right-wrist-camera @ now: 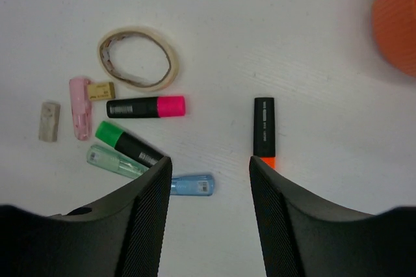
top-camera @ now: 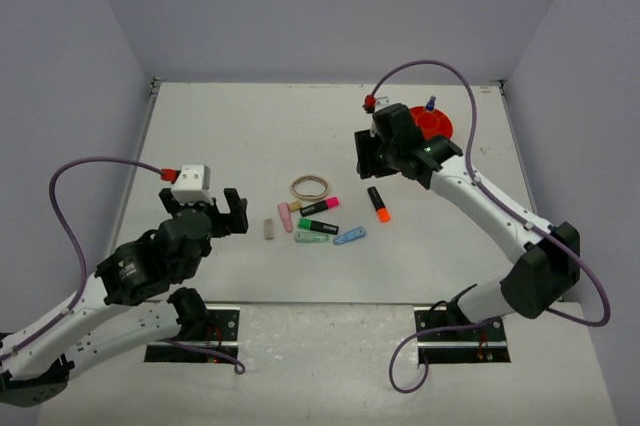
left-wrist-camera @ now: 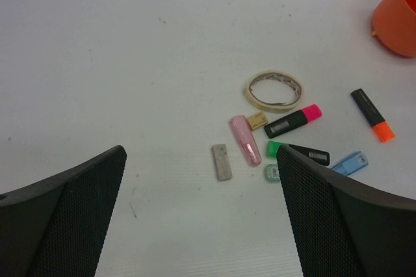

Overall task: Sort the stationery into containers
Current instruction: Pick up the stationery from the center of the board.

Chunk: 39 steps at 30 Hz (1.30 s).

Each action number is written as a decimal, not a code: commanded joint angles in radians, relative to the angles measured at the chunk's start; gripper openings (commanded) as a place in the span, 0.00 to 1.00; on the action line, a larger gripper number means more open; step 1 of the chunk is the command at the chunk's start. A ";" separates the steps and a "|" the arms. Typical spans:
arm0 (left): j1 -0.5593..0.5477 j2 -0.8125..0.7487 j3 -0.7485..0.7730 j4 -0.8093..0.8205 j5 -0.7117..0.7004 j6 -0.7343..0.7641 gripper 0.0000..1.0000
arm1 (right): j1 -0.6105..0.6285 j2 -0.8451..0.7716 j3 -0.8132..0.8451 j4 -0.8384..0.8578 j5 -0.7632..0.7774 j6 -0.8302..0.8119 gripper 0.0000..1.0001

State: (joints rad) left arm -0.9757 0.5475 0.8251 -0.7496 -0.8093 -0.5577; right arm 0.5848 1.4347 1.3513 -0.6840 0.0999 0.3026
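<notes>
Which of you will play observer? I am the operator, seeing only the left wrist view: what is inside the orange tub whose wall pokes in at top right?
Observer: The top view shows one blue-capped item standing in the orange tub; the right arm covers part of the tub.
Operator: Where is the right gripper?
Observer: The right gripper hovers beside the tub, just beyond the orange highlighter.
Operator: Is it holding anything?
Observer: No; its wrist view shows open jaws with nothing gripped.
</notes>
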 commanded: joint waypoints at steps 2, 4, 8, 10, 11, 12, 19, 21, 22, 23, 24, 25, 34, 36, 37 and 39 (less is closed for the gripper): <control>0.022 0.098 0.025 0.011 -0.004 -0.004 1.00 | 0.059 0.119 -0.054 0.176 -0.049 0.059 0.47; 0.023 0.127 0.021 0.018 0.020 0.007 1.00 | 0.061 0.174 -0.047 0.202 -0.055 0.069 0.43; 0.023 0.198 0.017 0.044 0.065 0.048 1.00 | 0.061 0.322 0.068 0.204 -0.058 0.092 0.39; 0.024 0.218 0.017 0.046 0.070 0.054 1.00 | 0.062 0.401 0.131 0.199 -0.066 0.118 0.38; 0.024 0.222 0.016 0.046 0.073 0.055 1.00 | 0.062 0.420 0.143 0.205 -0.062 0.129 0.38; 0.025 0.223 0.015 0.048 0.076 0.057 1.00 | 0.062 0.442 0.157 0.210 -0.053 0.146 0.39; 0.025 0.199 0.011 0.058 0.085 0.065 1.00 | 0.083 0.631 0.303 0.125 0.001 0.180 0.41; 0.025 0.190 0.009 0.058 0.085 0.065 1.00 | 0.089 0.651 0.313 0.118 0.025 0.187 0.41; 0.025 0.189 0.009 0.059 0.084 0.064 1.00 | 0.089 0.654 0.309 0.125 0.033 0.190 0.41; 0.025 0.184 0.009 0.059 0.084 0.064 1.00 | 0.089 0.660 0.303 0.129 0.037 0.192 0.40; 0.025 0.182 0.009 0.060 0.084 0.064 1.00 | 0.090 0.670 0.305 0.126 0.040 0.193 0.39; 0.025 0.180 0.009 0.060 0.085 0.065 1.00 | 0.093 0.683 0.311 0.119 0.042 0.194 0.38; 0.025 0.170 0.008 0.059 0.087 0.065 1.00 | 0.112 0.724 0.326 0.098 0.091 0.208 0.30; 0.025 0.169 0.008 0.059 0.087 0.064 1.00 | 0.112 0.743 0.358 0.058 0.102 0.208 0.30; 0.025 0.167 0.008 0.059 0.085 0.064 1.00 | 0.112 0.750 0.367 0.045 0.100 0.206 0.29; 0.025 0.166 0.009 0.058 0.085 0.064 1.00 | 0.112 0.760 0.373 0.039 0.085 0.204 0.20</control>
State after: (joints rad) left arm -0.9558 0.7240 0.8265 -0.7197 -0.7170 -0.5119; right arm 0.6891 2.1745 1.6628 -0.6089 0.1513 0.4894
